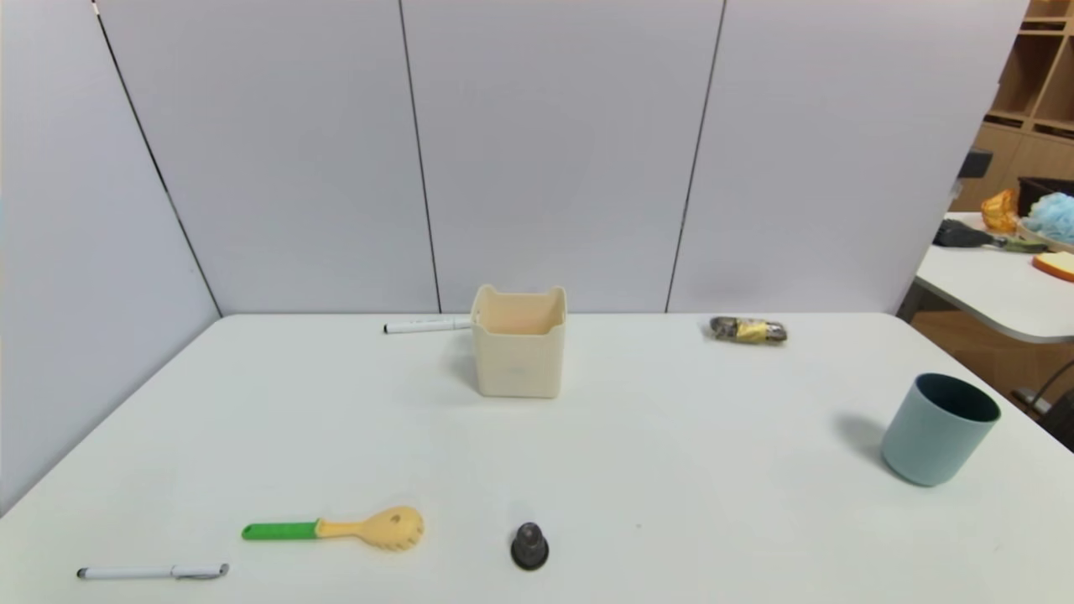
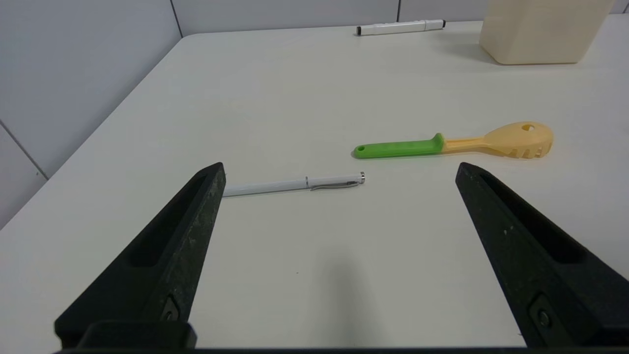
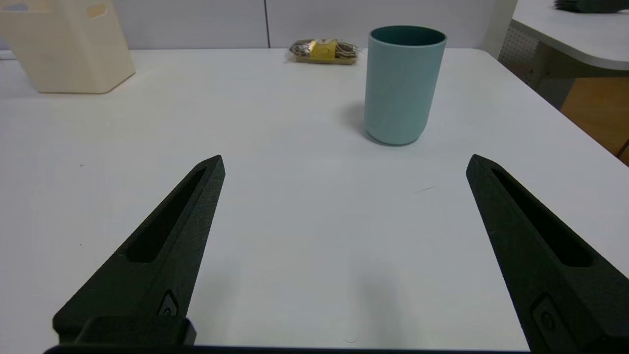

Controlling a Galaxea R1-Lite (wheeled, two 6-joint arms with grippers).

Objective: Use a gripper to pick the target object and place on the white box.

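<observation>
Both hands are wide, w/ nothing gripped: the left hand [image 2: 340, 169] is over the near left part of the bench [image 1: 671, 453], around the pen [image 2: 290, 186] and the pasta spoon [image 2: 516, 140]; the right hand [image 3: 347, 163] is over the near right part, short of the blue cup [image 3: 404, 88]. Neither touches anything that I can see.

The target object is not identifiable in any view. The white box [image 1: 518, 365] stands upright toward the back, near the middle, but its floor is hidden, so I can't tell if the target is inside. The dark knob [image 1: 529, 547] near the front and the wrapped bar [image 1: 749, 330] at the back right don't settle it.

Step in hand, as I judge it: confirm the target before any reach; progress is unclear. If it's in the box already, just hold both hands away. If it turns up on the bench, use the nearer hand, jaws wide, come down straddling it, close gently, check the grip, then lift well above the rim before crossing. Lower it over the middle of the opening & release low — a drop from high up may bounce out. Mind the marker [image 1: 428, 325] beside the box, approx. level w/ its back; a low sweep there could roll it or nudge the box.
</observation>
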